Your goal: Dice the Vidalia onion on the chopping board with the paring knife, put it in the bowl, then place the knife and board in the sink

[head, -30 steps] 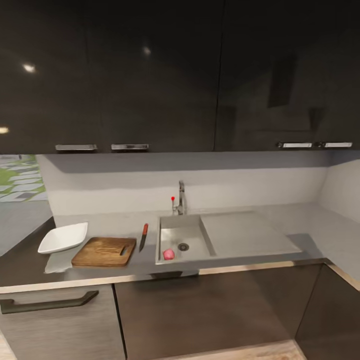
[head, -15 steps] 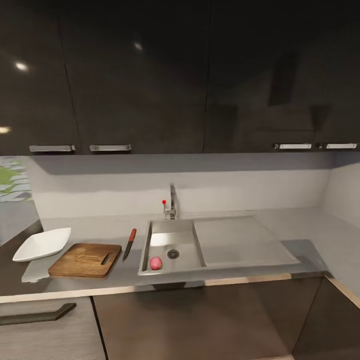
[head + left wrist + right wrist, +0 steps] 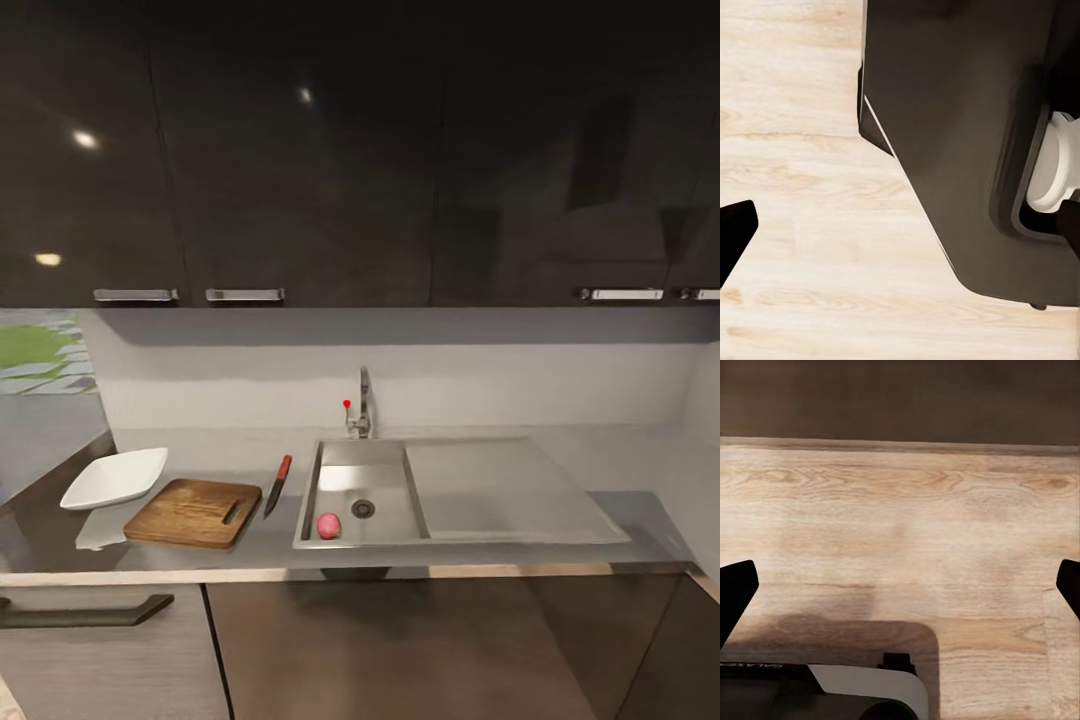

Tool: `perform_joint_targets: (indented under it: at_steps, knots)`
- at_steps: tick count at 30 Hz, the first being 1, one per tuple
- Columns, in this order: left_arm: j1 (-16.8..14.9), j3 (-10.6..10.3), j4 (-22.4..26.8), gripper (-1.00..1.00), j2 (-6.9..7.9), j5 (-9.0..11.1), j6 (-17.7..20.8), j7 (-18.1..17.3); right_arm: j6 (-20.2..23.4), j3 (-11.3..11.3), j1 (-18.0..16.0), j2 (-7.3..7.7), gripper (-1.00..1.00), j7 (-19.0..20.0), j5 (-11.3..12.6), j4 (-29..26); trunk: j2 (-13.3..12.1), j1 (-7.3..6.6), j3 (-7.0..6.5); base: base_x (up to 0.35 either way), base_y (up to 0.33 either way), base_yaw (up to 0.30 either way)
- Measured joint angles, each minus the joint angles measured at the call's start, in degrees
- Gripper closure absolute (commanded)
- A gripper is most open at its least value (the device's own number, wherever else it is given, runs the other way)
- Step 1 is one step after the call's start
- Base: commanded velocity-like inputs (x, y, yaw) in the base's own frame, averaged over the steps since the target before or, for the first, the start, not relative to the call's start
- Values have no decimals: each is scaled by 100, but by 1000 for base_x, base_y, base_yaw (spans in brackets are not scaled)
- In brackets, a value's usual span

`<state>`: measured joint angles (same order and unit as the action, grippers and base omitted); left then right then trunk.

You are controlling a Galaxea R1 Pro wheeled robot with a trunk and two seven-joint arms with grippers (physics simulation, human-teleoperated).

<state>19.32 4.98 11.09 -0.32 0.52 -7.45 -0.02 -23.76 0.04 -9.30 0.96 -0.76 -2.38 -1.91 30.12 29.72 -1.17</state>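
The pink Vidalia onion (image 3: 328,525) lies in the grey sink (image 3: 500,490), at the basin's front left corner beside the drain. Left of the sink on the countertop (image 3: 220,452), the paring knife (image 3: 278,485) lies with its reddish handle pointing away from me. Farther left sits the brown chopping board (image 3: 190,512), then the white square bowl (image 3: 115,477). My left gripper (image 3: 904,236) is open, hanging over the wooden floor beside my dark base. My right gripper (image 3: 904,596) is open too, low over the floor, with nothing between its fingers.
A chrome tap (image 3: 362,400) with a red knob stands behind the basin. Glossy dark wall cabinets (image 3: 300,160) hang above the counter. Dark lower cabinets with a bar handle (image 3: 85,612) sit below. My base (image 3: 960,150) shows in the left wrist view.
The whole head view has shifted, so the camera has moved; the counter now sits slightly more to the right than half a second ago. Nothing on the counter has moved.
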Motion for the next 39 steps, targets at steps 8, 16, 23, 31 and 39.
perform_joint_targets:
  at_steps: [8,16,23,31,39]
  knots:
    - [1,0,0,-100,0,-4,-2,3,-6,32,-2,7,-100,51,-1,0,1,0,0,0,0,14]
    - [2,1,-17,-100,1,-5,-2,3,-7,34,-2,8,-100,67,-3,-2,0,3,0,-149,0,1]
    - [1,-2,-16,-100,0,-5,-1,5,-7,16,0,9,-100,61,-2,-8,0,1,0,-199,0,0]
    - [-2,0,-1,-100,0,-6,-5,1,-7,2,0,9,-100,57,-1,-9,0,0,0,-18,0,0]
    - [2,31,740,-100,46,-13,-5,15,-29,4,-1,19,-100,52,3,-17,1,0,0,0,0,0]
